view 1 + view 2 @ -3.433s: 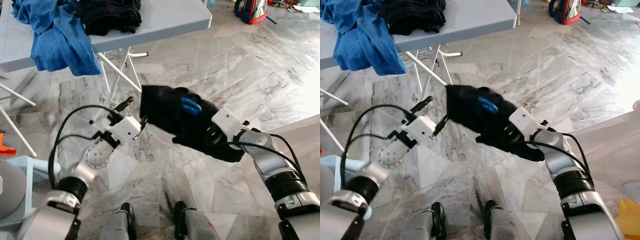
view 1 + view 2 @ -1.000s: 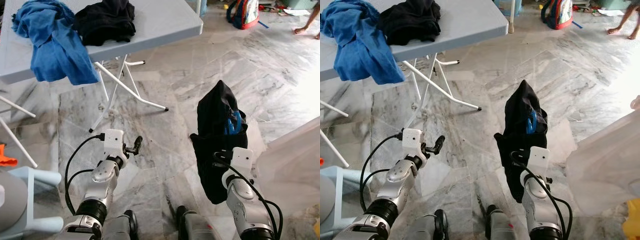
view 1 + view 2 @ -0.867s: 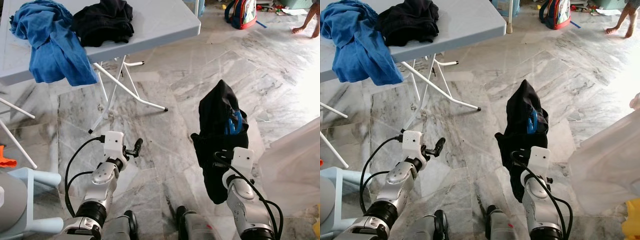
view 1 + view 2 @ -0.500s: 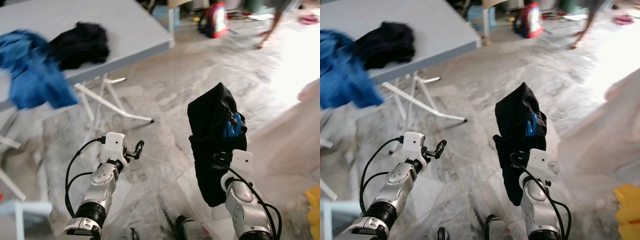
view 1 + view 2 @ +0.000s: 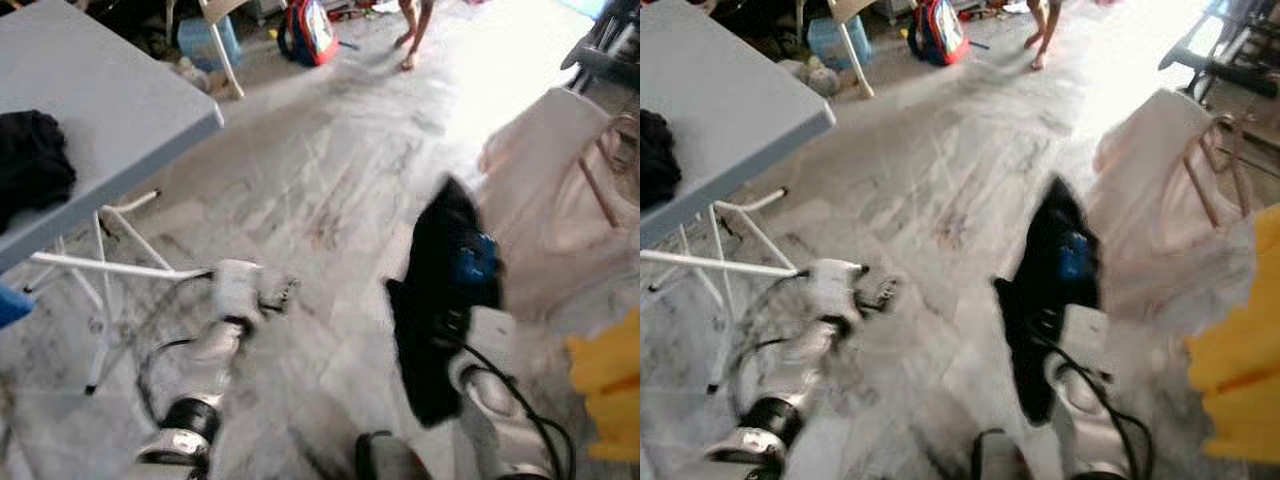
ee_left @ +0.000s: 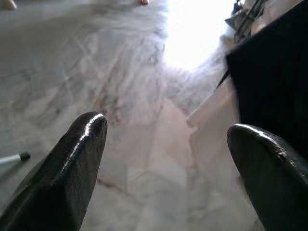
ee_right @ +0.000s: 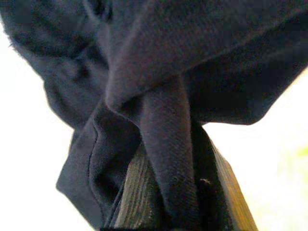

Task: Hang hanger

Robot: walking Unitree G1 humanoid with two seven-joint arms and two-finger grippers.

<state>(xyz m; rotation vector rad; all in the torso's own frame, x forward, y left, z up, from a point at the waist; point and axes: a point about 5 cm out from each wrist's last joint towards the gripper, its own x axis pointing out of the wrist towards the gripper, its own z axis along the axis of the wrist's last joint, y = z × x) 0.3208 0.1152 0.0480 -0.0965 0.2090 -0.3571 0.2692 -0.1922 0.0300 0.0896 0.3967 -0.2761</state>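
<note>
Right gripper (image 5: 452,322): you have it at about table height and closed on the hanger; the dark cloth covers the fingertips, so the exact bite is hidden from you.
Hanger (image 7: 137,197): look along the right jaws and you see dark cloth between them; a blue piece (image 5: 472,262) shows through the cloth higher up, and whether that is its hook you cannot tell.
Garment (image 5: 440,300): black woven cloth draped over the hanger, bunched above the jaws and trailing below them past the wrist.
Handling, as a judgement: the hanger should be stiff and light, so keep your hold on it; the cloth is soft and loose, likely to slide or swing as you walk or tilt the wrist.
Where to take hold: stay on the hanger near its middle, never on fabric alone.
Left gripper (image 6: 168,159): its two rounded, glossy black fingers stand wide apart with nothing between them, only marble floor (image 6: 130,96) beyond the tips and the black cloth off past one finger.
Ahead: pale garments (image 5: 1160,200) and a yellow one (image 5: 1240,330) hang just beyond the right jaws, probably on the rack you want.
Picture quality: the head views are blurred.
</note>
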